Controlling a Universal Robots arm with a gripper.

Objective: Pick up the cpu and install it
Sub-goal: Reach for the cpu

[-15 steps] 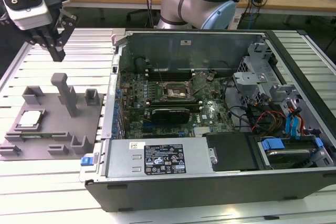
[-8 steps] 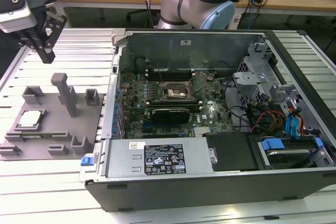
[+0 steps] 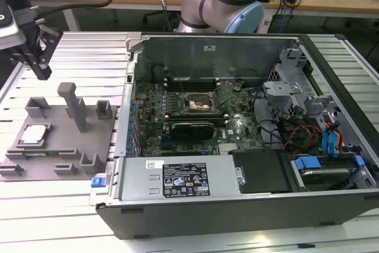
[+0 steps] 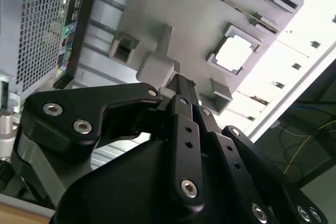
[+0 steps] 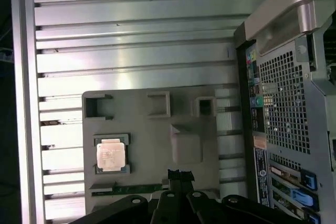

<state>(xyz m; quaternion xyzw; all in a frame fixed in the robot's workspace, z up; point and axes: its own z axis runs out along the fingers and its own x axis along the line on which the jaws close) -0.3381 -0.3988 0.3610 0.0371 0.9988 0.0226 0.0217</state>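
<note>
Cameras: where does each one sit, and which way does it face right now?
Exterior view: off the arm, looking down on the open computer case and grey fixture; arm and hand show.
First wrist view: on the wrist, looking down past the hand onto the cpu in the fixture.
Second wrist view: on the wrist, angled along the hand toward the fixture.
All share cpu and fixture.

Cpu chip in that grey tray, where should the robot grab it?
By two opposite edges, coming straight down from above. The cpu lies flat, shiny top up, in a shallow pocket of the grey tray, so only its top and thin rim are likely reachable.
</note>
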